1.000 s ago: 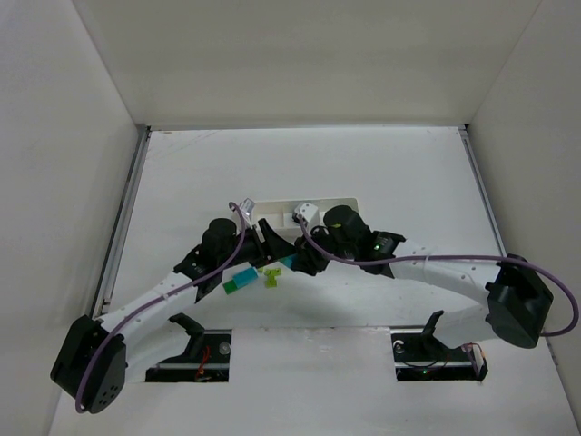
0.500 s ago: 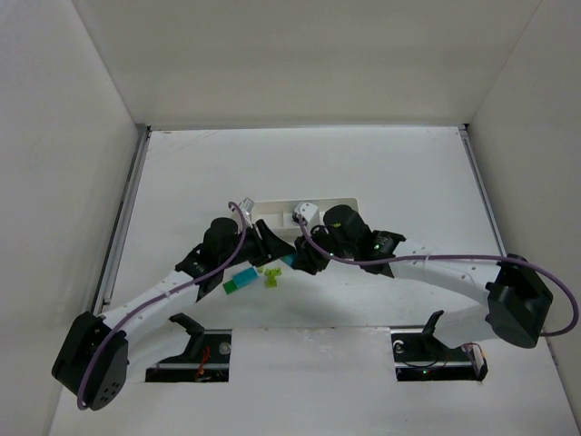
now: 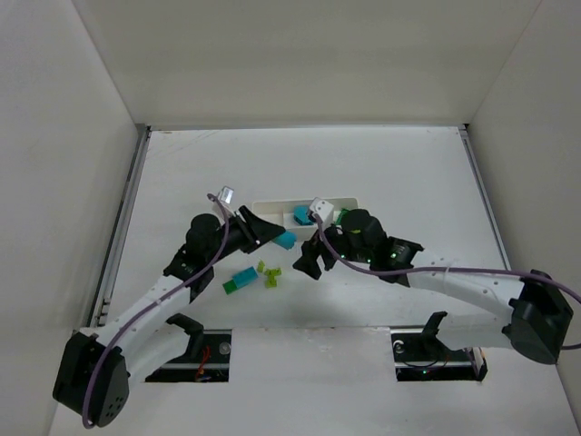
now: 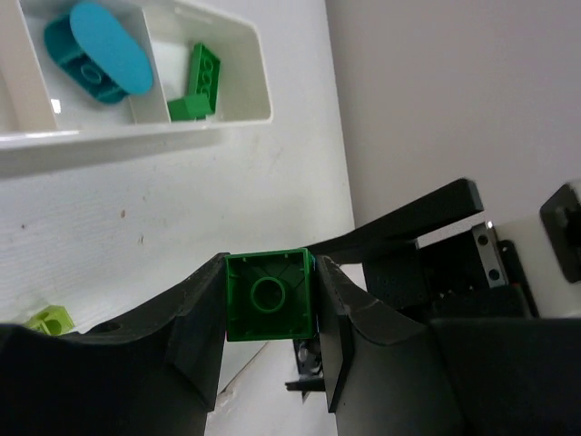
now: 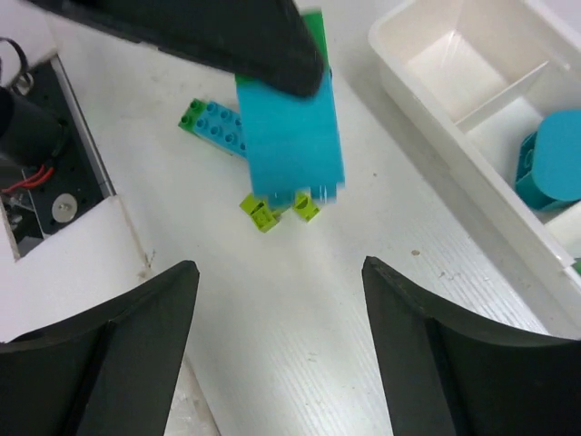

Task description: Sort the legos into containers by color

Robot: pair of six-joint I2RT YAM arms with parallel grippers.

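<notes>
My left gripper [image 3: 275,237] [image 4: 270,272] is shut on a green brick [image 4: 270,298] with a cyan brick [image 5: 292,136] stuck to it, held above the table near the white tray [image 3: 272,207]. My right gripper [image 3: 304,262] [image 5: 277,272] stands open and empty just right of it, over bare table. On the table lie a cyan-and-green brick [image 3: 241,280] [image 5: 214,122] and two yellow-green bricks [image 3: 270,274] [image 5: 260,214]. The tray's compartments [image 4: 227,32] hold a cyan rounded piece [image 4: 98,50] [image 5: 552,159] and a green brick [image 4: 196,84].
The tray's near wall [image 5: 454,154] runs along the right of the right wrist view. The arm bases [image 3: 195,350] sit at the near table edge. White walls [image 3: 64,182] close in the table on three sides.
My right gripper has opened, let go of the green-and-cyan brick and drawn back to the right. My left gripper has closed further on that brick and lifted it up and left.
</notes>
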